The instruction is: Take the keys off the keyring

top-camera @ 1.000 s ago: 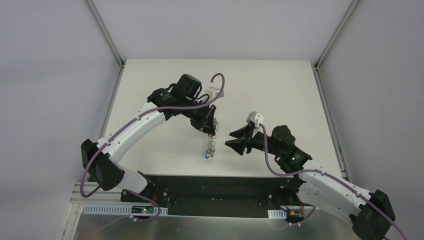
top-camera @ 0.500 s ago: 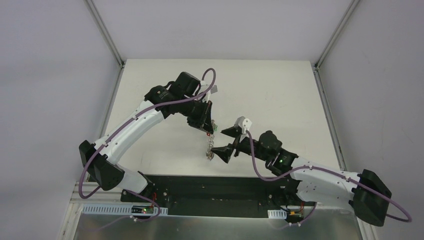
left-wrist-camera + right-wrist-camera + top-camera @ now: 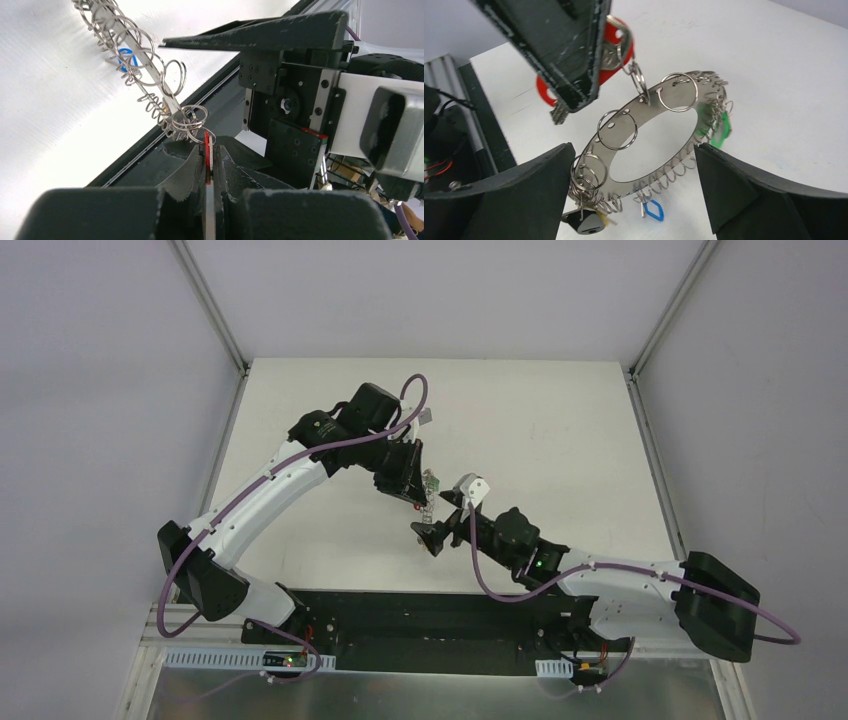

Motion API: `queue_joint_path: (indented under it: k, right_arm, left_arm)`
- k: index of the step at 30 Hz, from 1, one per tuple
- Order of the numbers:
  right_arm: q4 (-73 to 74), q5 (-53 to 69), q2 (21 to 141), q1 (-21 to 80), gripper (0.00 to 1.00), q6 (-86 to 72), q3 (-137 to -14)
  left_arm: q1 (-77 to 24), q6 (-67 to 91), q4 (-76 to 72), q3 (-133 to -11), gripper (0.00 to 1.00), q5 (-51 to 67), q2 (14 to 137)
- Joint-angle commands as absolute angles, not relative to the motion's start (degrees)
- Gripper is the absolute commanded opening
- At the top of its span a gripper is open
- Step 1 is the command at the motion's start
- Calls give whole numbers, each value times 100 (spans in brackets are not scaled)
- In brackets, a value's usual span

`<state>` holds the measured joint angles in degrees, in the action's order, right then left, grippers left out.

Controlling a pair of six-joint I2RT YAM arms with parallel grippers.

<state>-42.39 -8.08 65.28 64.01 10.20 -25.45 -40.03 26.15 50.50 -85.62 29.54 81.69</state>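
A white, matte rectangular tabletop (image 3: pixel 560 430) stands between plain pale grey walls (image 3: pixel 100 390). Two slanted aluminium struts (image 3: pixel 210 305) rise from its far corners. A black flat plate (image 3: pixel 430 615) lines the near edge, with a white slotted cable duct (image 3: pixel 215 660) and a brushed metal sheet (image 3: pixel 400 700) nearer still.

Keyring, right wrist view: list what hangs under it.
Under the keyring hang a blue tag, a black-tagged key and, at the far edge, a green tag. Their key blades are mostly covered by the ring and its spring coil.
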Motion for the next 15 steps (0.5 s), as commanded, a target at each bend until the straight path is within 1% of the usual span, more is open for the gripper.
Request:
queue_joint_path:
  k: [1,9,11,15]
  right_arm:
    - [-4347,-1673,6105,6412,99,1331,-2657]
    - [-3630,-1515,5045,6342,97,1669,-2236]
    - [-3510,-1493,4848,6331,96,1731,-2168]
    - [-3402,-1232,4646,6319,89,1886,-2107]
  left_arm:
    - [-3973,2689,5085,-8799,0,3008,7981]
    - [-3965,2721,5085,-8802,0,3173,7981]
    - [-3960,2756,5080,-8826,0,3243,7993]
    - [-3964,2876,5081,-8890,0,3460,8060]
